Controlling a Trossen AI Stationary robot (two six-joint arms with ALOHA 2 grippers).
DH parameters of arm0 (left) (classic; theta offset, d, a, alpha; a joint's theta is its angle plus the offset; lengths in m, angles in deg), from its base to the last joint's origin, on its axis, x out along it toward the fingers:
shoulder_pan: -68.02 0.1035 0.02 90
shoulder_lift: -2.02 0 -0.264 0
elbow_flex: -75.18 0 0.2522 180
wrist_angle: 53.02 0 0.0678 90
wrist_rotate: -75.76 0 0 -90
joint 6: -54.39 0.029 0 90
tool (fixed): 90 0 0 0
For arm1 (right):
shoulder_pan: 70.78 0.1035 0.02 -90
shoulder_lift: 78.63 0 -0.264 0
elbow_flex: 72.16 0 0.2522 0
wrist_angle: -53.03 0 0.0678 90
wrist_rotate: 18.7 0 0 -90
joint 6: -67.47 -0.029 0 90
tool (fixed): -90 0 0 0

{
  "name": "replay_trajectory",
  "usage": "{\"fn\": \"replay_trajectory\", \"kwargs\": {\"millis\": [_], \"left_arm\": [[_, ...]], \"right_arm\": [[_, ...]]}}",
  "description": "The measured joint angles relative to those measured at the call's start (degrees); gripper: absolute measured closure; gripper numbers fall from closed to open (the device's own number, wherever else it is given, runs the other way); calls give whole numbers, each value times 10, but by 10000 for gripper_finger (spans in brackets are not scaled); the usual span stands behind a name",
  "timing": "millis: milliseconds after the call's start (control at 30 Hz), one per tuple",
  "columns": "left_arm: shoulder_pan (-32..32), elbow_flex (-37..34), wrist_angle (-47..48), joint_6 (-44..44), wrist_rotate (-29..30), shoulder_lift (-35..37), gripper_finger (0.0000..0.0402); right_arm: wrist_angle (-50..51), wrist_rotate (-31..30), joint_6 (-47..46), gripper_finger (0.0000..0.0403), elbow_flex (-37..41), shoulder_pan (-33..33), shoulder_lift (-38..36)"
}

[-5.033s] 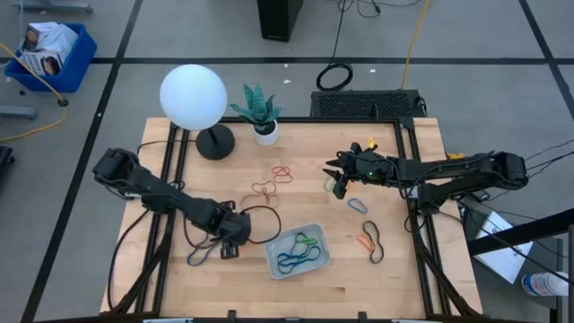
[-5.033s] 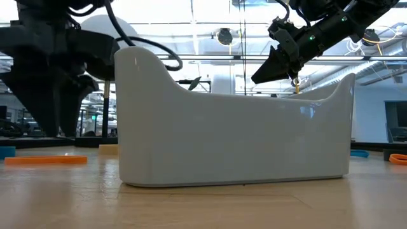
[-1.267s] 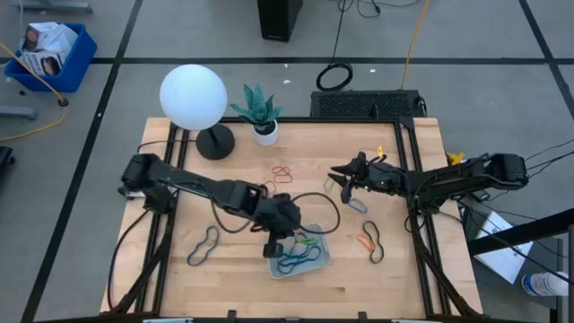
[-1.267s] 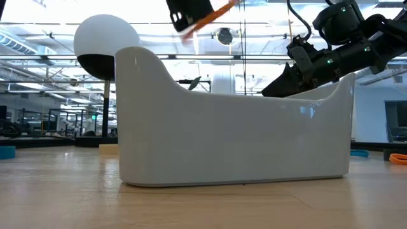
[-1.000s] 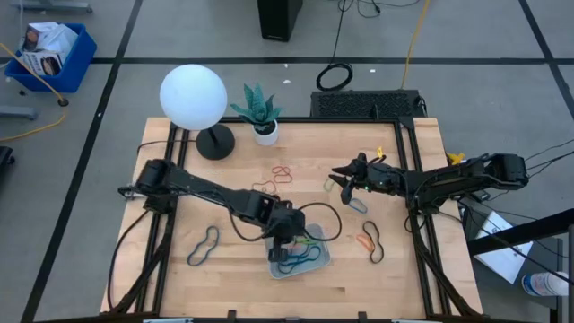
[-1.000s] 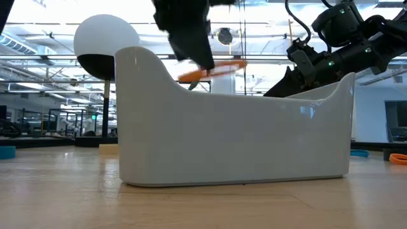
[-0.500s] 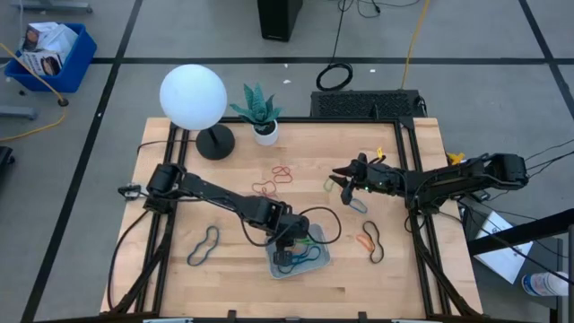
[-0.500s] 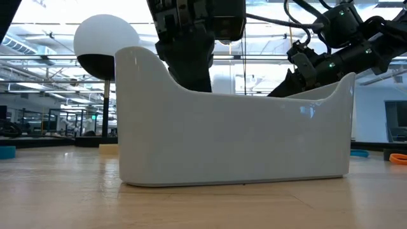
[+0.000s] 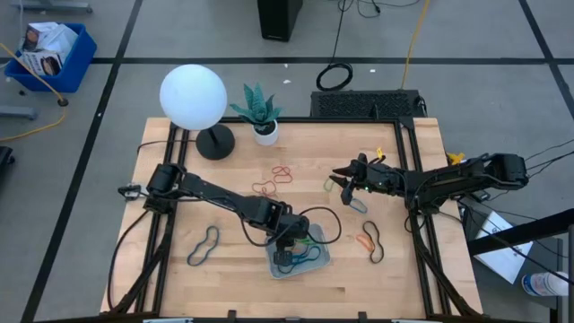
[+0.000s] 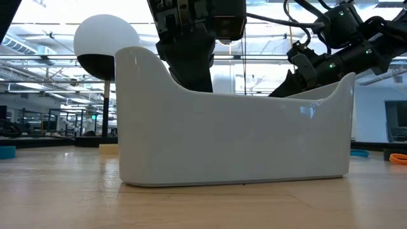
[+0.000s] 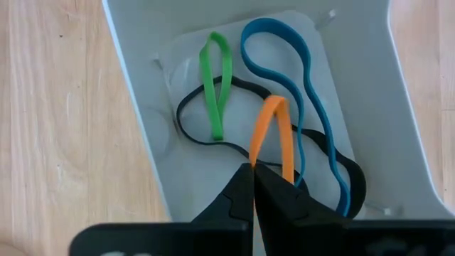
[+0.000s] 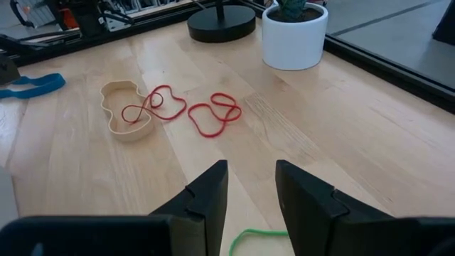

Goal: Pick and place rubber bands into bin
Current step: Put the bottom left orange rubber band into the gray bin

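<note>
The bin (image 9: 320, 261) is a pale tray near the table's front middle; the low view shows its wall (image 10: 235, 140) close up. My left gripper (image 9: 289, 244) reaches down into it, shut on an orange rubber band (image 11: 274, 139). Green (image 11: 217, 85), blue (image 11: 298, 85) and black (image 11: 192, 117) rubber bands lie on the bin's floor. My right gripper (image 9: 339, 179) hovers open at the table's right, above a green band (image 12: 259, 240), touching nothing. More bands lie loose on the table: red ones (image 9: 282, 171), a dark one (image 9: 204, 247), and an orange and a black one (image 9: 369, 240). My left gripper pinches the orange rubber band by its end (image 11: 257, 160) between its two fingertips, coming from above and pointing down into the bin. The rest of the loop stretches away from the tips over the black and blue bands, slack.
A white globe lamp (image 9: 193, 97) on a black base and a small potted plant (image 9: 258, 112) stand at the table's far side. A tan band (image 12: 124, 117) lies by the red ones (image 12: 213, 114). Black cables run along both arms.
My left gripper has gone down and slightly toward the table's near edge, into the bin, with the orange band. In the low view the band has sunk from above the bin's rim to behind its wall. For the last half second the gripper has stayed put.
</note>
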Motion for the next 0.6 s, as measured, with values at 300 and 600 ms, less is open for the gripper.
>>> {"fn": "replay_trajectory", "kwargs": {"millis": [300,600], "left_arm": [[0,0,0,4,0,0,395],[0,0,0,1,0,0,365]], "right_arm": [[0,0,0,289,0,0,0],[0,0,0,289,0,0,0]]}}
